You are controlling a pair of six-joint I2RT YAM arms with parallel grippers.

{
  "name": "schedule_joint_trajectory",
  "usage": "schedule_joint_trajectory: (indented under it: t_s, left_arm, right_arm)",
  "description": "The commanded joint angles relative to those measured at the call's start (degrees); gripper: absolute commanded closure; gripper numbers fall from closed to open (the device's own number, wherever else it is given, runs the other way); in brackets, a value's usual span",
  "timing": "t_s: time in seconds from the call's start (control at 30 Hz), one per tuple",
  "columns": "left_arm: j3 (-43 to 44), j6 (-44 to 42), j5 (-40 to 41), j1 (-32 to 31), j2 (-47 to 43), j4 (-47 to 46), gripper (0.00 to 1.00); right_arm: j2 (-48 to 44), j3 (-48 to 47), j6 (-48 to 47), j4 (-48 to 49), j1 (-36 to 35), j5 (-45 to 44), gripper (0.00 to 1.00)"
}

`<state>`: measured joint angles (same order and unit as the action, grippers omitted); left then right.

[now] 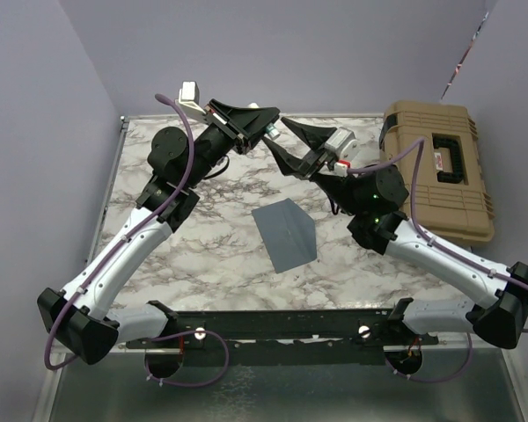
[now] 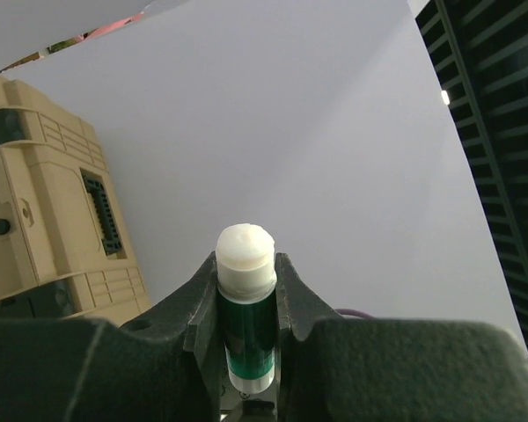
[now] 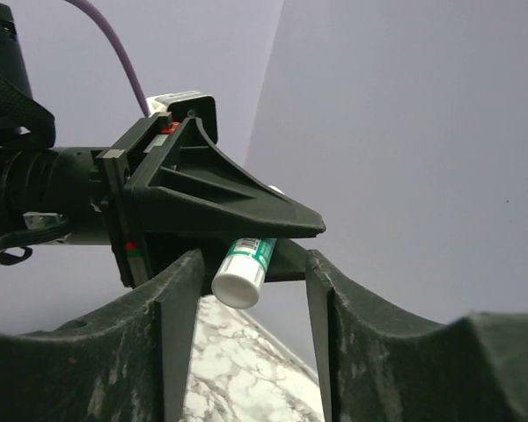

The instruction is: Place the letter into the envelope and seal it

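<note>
The left fingers [image 2: 246, 268] are pinching a green glue stick [image 2: 246, 308] across its body. Its white end sticks out just past their tips. The view is too poor to be sure whether that end is a cap or bare glue.

The right fingers [image 3: 253, 264] point at the left ones, almost tip to tip, both held high above the bench [image 1: 202, 229]. They are spread, one on each side of the stick's white end. A gap shows on both sides, so they seem not to touch it.

The envelope [image 1: 286, 233] lies flat on the marbled bench, below both pairs of fingers, on their near side and well apart from them. It is closer to the right arm's elbow than to the left's.

A tan tool case [image 1: 440, 171] sits beyond the right fingers, at the bench's right edge.
</note>
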<state>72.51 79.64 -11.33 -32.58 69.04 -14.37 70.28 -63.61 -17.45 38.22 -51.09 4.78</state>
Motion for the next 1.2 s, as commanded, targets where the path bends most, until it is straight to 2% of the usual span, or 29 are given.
schedule_joint_trajectory:
  t_s: [0.0, 0.23, 0.27, 0.3, 0.37, 0.4, 0.43, 0.5, 0.53, 0.6, 0.73, 0.9, 1.0, 1.17]
  left_arm:
    - [0.29, 2.35, -0.17, 0.15, 0.05, -0.3, 1.0]
    - [1.16, 1.36, -3.71, 0.23, 0.51, -0.89, 1.0]
    - [1.3, 0.65, -4.42, 0.23, 0.59, -0.67, 1.0]
    - [1.35, -0.02, -5.27, 0.3, 0.53, -0.26, 1.0]
    - [1.08, -1.25, -6.33, 0.78, -0.1, -0.2, 0.94]
    - [1.06, -2.41, -6.74, 1.1, -0.62, -0.13, 0.89]
    - [1.1, -3.56, -7.15, 1.56, -1.18, 0.2, 0.79]
    - [1.29, -6.59, -7.59, 2.85, -2.9, 1.17, 0.36]
    - [1.39, -8.51, -7.35, 3.45, -3.8, 2.4, 0.25]
    - [1.6, -11.71, -8.81, 5.22, -4.86, 3.89, 0.15]
    - [1.66, -13.82, -12.19, 7.61, -5.09, 6.55, 0.09]
    - [3.84, -13.22, -20.86, 8.83, -0.92, 7.09, 0.06]
    - [3.93, -11.24, -24.83, 8.96, 0.21, 2.75, 0.05]
    - [1.32, -3.93, -28.17, 9.02, 1.35, -5.12, 0.05]
  right_arm:
    - [1.83, -2.57, -2.12, 3.45, -0.85, -4.48, 0.52]
    - [3.5, -3.79, -1.82, 1.84, -0.94, -7.58, 0.65]
    - [3.73, -4.94, -0.93, 0.32, -0.94, -9.1, 0.69]
    - [4.01, -6.37, -0.35, -2.54, -0.94, -10.07, 0.8]
    - [4.33, -8.66, 0.32, -6.82, -0.94, -12.51, 0.93]
    - [4.15, -8.82, 0.81, -7.8, -0.94, -13.6, 0.98]
    - [3.59, -8.44, 1.01, -8.41, -0.95, -13.95, 0.99]
    - [2.12, -7.51, 2.23, -10.02, -0.94, -13.71, 1.0]
    - [1.38, -7.37, 2.99, -11.43, -0.87, -13.27, 1.0]
    - [-0.05, -6.94, 4.53, -13.98, -0.81, -12.05, 1.0]
    - [-2.64, -5.94, 7.54, -17.58, -0.27, -9.21, 1.0]
    - [-4.45, -6.38, 13.85, -21.76, 2.97, -1.7, 1.0]
    - [-4.85, -6.65, 19.17, -23.91, 6.44, 4.8, 1.0]
    - [-5.94, -3.05, 30.14, -18.1, 14.11, 16.21, 1.0]
